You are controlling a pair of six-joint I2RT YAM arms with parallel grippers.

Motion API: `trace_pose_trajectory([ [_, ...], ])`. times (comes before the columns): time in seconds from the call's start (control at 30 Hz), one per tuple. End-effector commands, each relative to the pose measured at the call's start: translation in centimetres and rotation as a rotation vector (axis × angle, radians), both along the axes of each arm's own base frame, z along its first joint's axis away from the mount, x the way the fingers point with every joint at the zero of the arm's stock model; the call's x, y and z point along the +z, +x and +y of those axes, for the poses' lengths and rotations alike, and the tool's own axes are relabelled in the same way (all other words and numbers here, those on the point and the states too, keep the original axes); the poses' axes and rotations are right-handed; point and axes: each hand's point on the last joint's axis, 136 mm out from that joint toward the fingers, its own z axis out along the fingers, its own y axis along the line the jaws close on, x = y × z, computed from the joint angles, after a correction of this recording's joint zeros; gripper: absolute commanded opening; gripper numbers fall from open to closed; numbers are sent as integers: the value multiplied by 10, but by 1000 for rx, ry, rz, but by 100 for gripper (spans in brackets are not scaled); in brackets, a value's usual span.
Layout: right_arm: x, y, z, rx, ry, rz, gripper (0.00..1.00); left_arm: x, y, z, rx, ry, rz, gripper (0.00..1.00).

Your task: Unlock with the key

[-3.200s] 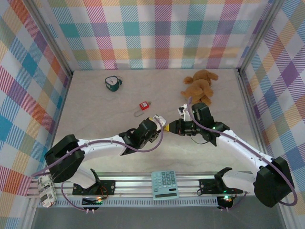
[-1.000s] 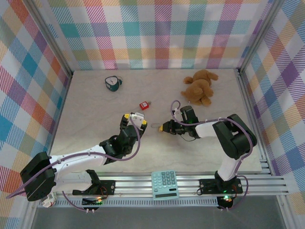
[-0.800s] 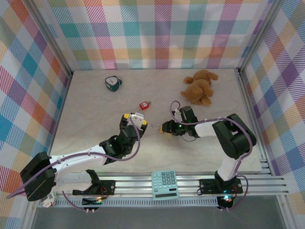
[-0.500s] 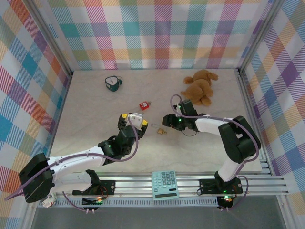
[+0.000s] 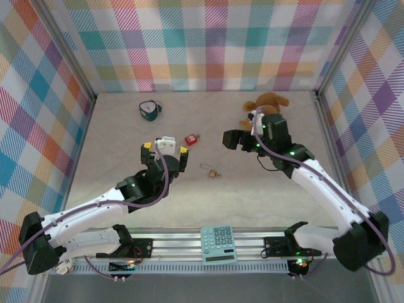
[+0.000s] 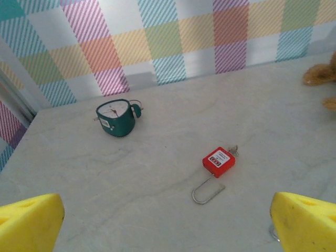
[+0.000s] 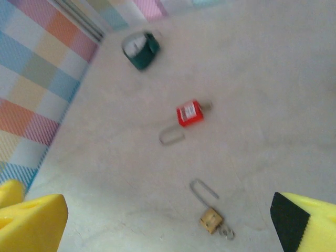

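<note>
Near the brass padlock, left fingers and right fingers spread; red padlock label illegible.

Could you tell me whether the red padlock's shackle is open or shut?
Open. In the left wrist view the red padlock has one shackle leg in its body and the other end free, swung aside.

Brass padlock lies flat, its shackle swung open.

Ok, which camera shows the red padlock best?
The left wrist view: the red padlock lies sharp and fairly large, body and shackle both clear. The right wrist view shows it blurred; the top external view shows it tiny.
</note>
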Motion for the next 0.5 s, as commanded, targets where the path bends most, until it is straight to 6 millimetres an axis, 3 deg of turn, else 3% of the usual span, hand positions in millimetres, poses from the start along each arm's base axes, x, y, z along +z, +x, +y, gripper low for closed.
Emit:
trace_pose_trajectory([
  [0.0,15,-11,-16,-10,-86,-85,99,-8,-8,-11,-100,-34,64,100],
  [0.1,30,-14,-24,-11,-133,-151,99,-5,-5,-8,-83,-31,14,100],
  [0.17,25,-6,-38,-79,-196,-184,99,-6,1,-10,-85,6,-75,100],
  [0.3,-2,12,-70,-227,-359,-266,99,-29,-4,-31,-305,159,-234,100],
  [0.47,-38,20,-81,-203,-496,-427,99,-60,14,17,-212,79,-231,100],
])
